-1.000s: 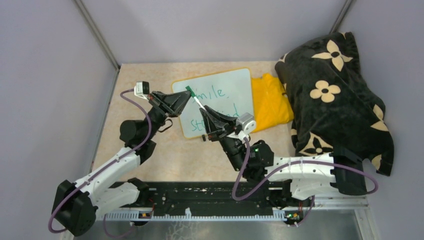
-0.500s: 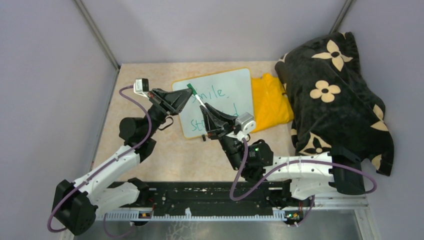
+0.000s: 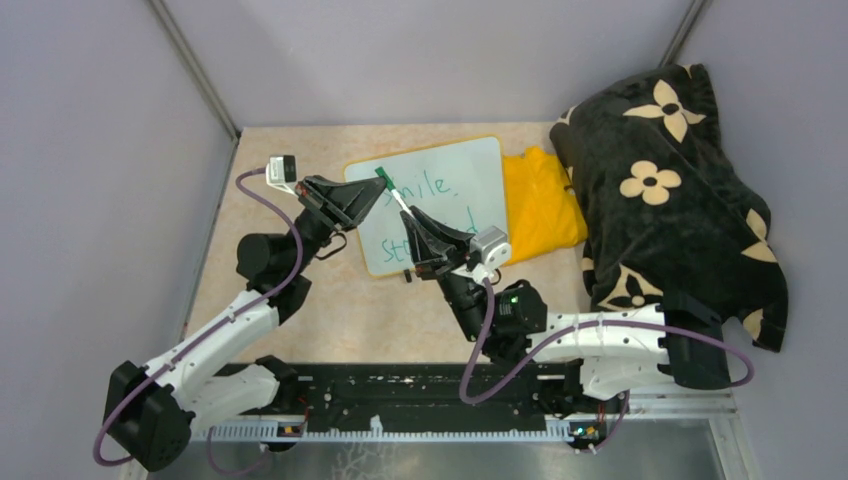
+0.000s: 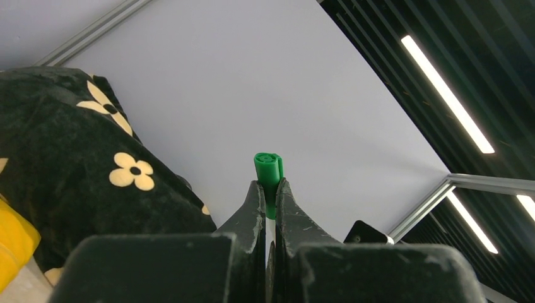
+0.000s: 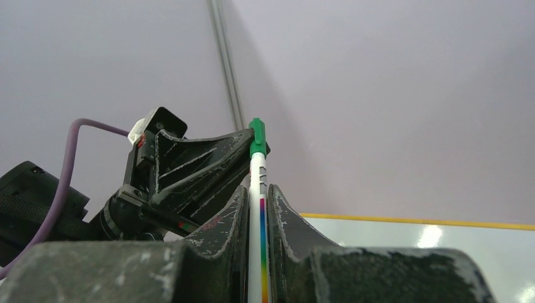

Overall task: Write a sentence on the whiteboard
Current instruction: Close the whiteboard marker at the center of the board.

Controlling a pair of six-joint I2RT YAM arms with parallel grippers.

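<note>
both wrists had barely moved since the earlier frames, and the marker (image 3: 397, 203) between them barely changed place. the left tool (image 3: 377, 188) was clamped on the green cap (image 4: 267, 165) and the right tool (image 3: 411, 216) on the white barrel. the whiteboard (image 3: 475, 165) lay on the counter (image 3: 340, 300) beneath them, bearing the sentence (image 3: 430, 186) in green. the step was judged to be recapping: keep both tools on one axis, press straight along the barrel, avoid side load, and stay above the lettering.
</note>
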